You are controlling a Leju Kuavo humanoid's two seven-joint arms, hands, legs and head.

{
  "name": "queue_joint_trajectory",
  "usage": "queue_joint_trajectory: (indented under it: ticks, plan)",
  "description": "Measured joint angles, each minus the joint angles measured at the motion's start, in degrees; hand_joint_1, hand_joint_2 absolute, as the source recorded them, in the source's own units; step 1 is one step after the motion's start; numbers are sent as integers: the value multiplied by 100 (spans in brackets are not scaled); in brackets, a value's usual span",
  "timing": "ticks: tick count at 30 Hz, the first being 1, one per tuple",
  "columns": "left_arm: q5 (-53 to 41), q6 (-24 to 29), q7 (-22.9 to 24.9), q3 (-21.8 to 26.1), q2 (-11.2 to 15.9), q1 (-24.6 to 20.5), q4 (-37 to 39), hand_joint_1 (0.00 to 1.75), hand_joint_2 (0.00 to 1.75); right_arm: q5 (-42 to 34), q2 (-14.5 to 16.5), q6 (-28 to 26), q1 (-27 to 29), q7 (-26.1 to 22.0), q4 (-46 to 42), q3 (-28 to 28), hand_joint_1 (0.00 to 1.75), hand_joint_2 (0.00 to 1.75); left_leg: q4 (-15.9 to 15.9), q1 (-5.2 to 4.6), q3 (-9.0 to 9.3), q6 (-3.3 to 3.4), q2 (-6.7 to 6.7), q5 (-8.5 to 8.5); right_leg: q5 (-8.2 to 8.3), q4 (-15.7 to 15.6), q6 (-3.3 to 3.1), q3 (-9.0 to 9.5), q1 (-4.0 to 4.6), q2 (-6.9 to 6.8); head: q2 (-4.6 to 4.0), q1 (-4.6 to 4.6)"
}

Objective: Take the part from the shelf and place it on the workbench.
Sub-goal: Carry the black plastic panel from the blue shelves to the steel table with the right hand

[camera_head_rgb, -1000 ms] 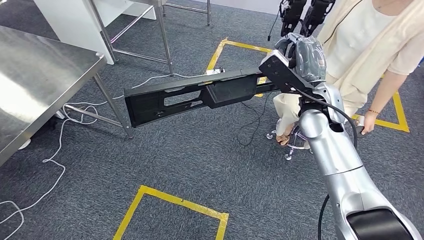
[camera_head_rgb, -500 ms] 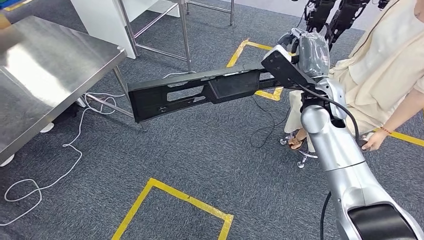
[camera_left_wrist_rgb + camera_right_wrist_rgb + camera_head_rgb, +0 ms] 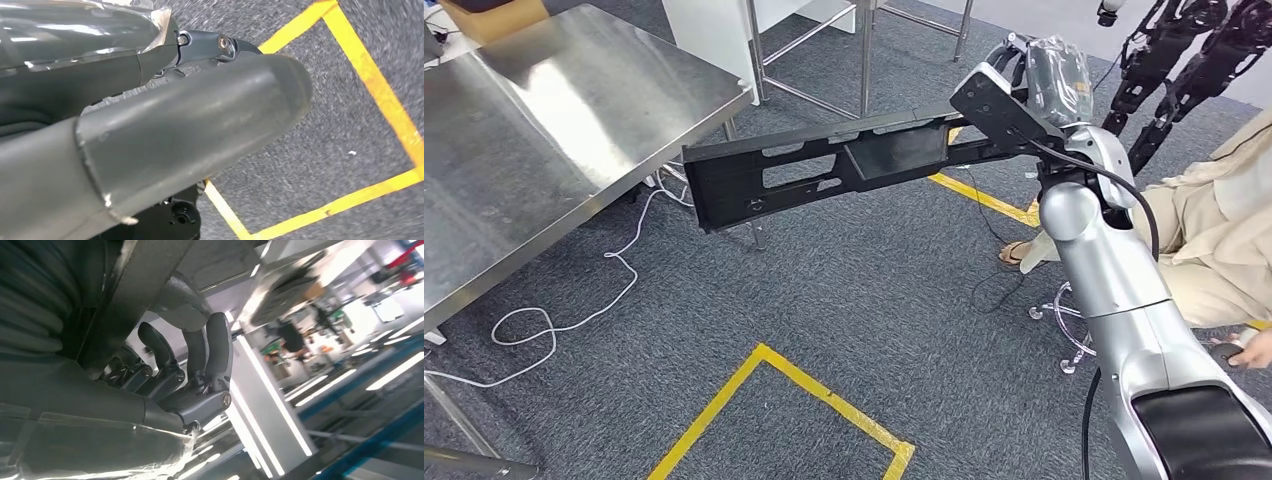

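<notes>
Turning toward the workbench, part in my grip

The steel tabletop (image 3: 554, 140) is swinging further into my view at left as I turn; the long black part (image 3: 824, 170) is hanging over the carpet, its left end nearing the tabletop's corner, and my right robot hand (image 3: 1034, 90) is clasping its right end. My left robot hand (image 3: 150, 130): cannot tell.

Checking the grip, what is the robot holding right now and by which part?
The right hand grips the long black part at one end.
</notes>
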Motion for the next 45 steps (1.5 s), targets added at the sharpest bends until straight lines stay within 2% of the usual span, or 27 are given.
queue_joint_trajectory:
  ticks: [2, 3, 5, 7, 9, 11, 12, 13, 15, 17, 20, 21, 22, 24, 26, 27, 28, 30, 31, 33, 35, 36, 38, 40, 42, 43, 45]
  plan:
    - [21, -4, -30, 12, 0, 7, 0, 0, 0, 11, 53, -1, -56, -17, 76, 43, 175, 175, 32, -7, -46, -67, -116, -5, 164, -527, 3, 256, -24, 163, 0, -5]
    - [26, -1, -39, 20, 0, 21, 0, 0, 0, 17, 87, -4, -70, -33, 113, 68, 175, 175, 33, -5, -69, -105, -169, 4, 166, -592, -31, 292, -10, 188, 0, -9]
    - [59, 19, -48, 48, -3, 84, 1, 0, 0, 12, 176, -34, -75, -101, 170, 117, 175, 175, 22, 22, -96, -175, -234, 15, 185, -611, -124, 313, -9, 90, 0, -10]
    - [100, 37, -56, 92, -15, 149, 6, 0, 0, -10, 265, -106, -60, -193, 207, 153, 175, 175, 217, 26, -192, -231, -30, -120, 200, -641, -224, 342, -31, -3, 0, -38]
    - [109, 47, -63, 128, -27, 172, 13, 0, 0, -15, 295, -227, 9, -251, 232, 173, 175, 175, 882, 28, -512, -270, 290, -463, 191, -652, -297, 363, -6, -107, -1, -77]
    - [97, 65, -52, 138, -38, 192, 21, 0, 0, -29, 258, -333, 142, -287, 255, 181, 175, 175, 1583, 44, -878, -296, 404, -718, 173, -650, -330, 372, 31, -237, -1, -86]
    - [91, 82, -38, 139, -46, 210, 25, 0, 0, -46, 228, -355, 213, -304, 265, 181, 175, 175, 1674, 49, -938, -301, 421, -698, 165, -650, -338, 375, 42, -301, 0, -87]
    - [90, 99, -21, 139, -52, 228, 27, 0, 0, -69, 204, -365, 272, -321, 273, 179, 175, 175, 1521, 52, -871, -300, 442, -574, 157, -649, -342, 380, 47, -358, 0, -87]
    - [90, 139, 16, 142, -59, 251, 28, 0, 0, -107, 173, -387, 342, -354, 281, 170, 175, 175, 761, 49, -476, -276, 583, -216, 138, -648, -331, 396, 57, -445, 0, -90]
    - [86, 168, 46, 143, -60, 247, 28, 0, 0, -112, 161, -467, 386, -371, 263, 143, 175, 175, 197, 17, -171, -224, 708, -36, 110, -646, -288, 410, 104, -512, 0, -85]
    - [47, 169, 67, 142, -75, 231, 28, 0, 0, -68, 148, -568, 510, -289, 105, 107, 175, 175, 74, -20, -114, -124, 614, -21, 68, -648, -200, 433, 148, -613, 0, -62]
    - [24, 157, 69, 141, -89, 221, 27, 0, 0, -53, 139, -572, 549, -240, 20, 96, 175, 175, 44, -17, -97, -84, 567, -4, 33, -607, -176, 422, 142, -568, 0, -61]
    - [0, 144, 68, 140, -104, 203, 27, 0, 0, -42, 130, -566, 576, -191, -65, 83, 175, 175, 14, -10, -78, -38, 525, 17, -44, -477, -170, 364, 134, -473, 0, -61]
    - [-25, 126, 67, 139, -126, 156, 26, 0, 0, -37, 104, -554, 614, -128, -193, 54, 175, 175, -16, -1, -58, 19, 432, 39, -321, 148, -205, 68, 99, -250, 0, -51]
    - [-31, 123, 67, 139, -137, 121, 26, 0, 0, -36, 79, -541, 672, -81, -267, 32, 175, 175, -14, 0, -58, 38, 310, 41, -565, 891, -206, -316, 81, -176, 0, -44]
    - [-31, 122, 68, 139, -144, 116, 26, 0, 0, -33, 67, -537, 706, -68, -295, 22, 175, 175, -12, 1, -57, 38, 242, 40, -574, 1033, -172, -407, 76, -167, 0, -44]
    - [-31, 120, 68, 139, -152, 116, 26, 0, 0, -31, 60, -534, 732, -61, -322, 14, 175, 175, -8, 2, -55, 36, 175, 41, -487, 928, -121, -378, 68, -158, 0, -44]
    - [-31, 117, 69, 139, -167, 116, 26, 0, 0, -27, 50, -533, 753, -59, -383, 0, 175, 175, 7, 6, -55, 18, 50, 41, -154, 174, -13, -45, 23, -63, 0, -44]
    - [-31, 117, 69, 139, -173, 114, 26, 0, 0, -26, 46, -532, 752, -59, -408, -4, 175, 175, 23, -1, -64, -6, -9, 36, -10, -206, 3, 140, 11, 4, 0, -46]
    - [-31, 116, 68, 139, -177, 114, 26, 0, 0, -27, 41, -528, 756, -58, -439, -10, 175, 175, 41, -15, -94, -68, -103, 40, 122, -583, -45, 328, 11, 77, 0, -52]
    - [-38, 101, 61, 139, -175, 131, 26, 0, 0, -22, 44, -522, 765, -58, -464, -8, 175, 175, 31, -7, -123, -130, -160, 58, 145, -599, -146, 340, 27, -9, 0, -53]
    - [-55, 89, 57, 138, -177, 142, 27, 0, 0, -15, 46, -511, 768, -49, -489, -6, 175, 175, 56, -3, -144, -159, -103, 39, 158, -608, -186, 345, 20, -46, 0, -55]
    - [-100, 68, 54, 136, -179, 148, 27, 0, 0, 9, 39, -464, 781, 2, -592, -6, 175, 175, 369, 3, -291, -213, 154, -168, 175, -629, -277, 358, -2, -129, 0, -87]
    - [-137, 69, 74, 134, -187, 140, 28, 0, 0, 39, 22, -393, 831, 82, -727, -7, 175, 175, 1102, 16, -623, -253, 378, -538, 166, -631, -338, 360, 29, -217, 0, -121]
    - [-155, 81, 108, 134, -196, 151, 30, 0, 0, 61, -1, -346, 929, 133, -844, -7, 175, 175, 1647, 25, -880, -270, 423, -711, 155, -630, -357, 364, 54, -316, 0, -121]
    - [-159, 89, 124, 134, -200, 167, 30, 0, 0, 67, -13, -334, 982, 144, -888, -8, 175, 175, 1601, 25, -853, -266, 433, -637, 150, -629, -361, 368, 62, -365, 0, -122]
    - [-159, 110, 139, 134, -202, 197, 31, 0, 0, 73, -27, -329, 1047, 149, -941, -13, 175, 175, 922, 12, -488, -218, 551, -301, 136, -629, -361, 384, 78, -453, 0, -123]
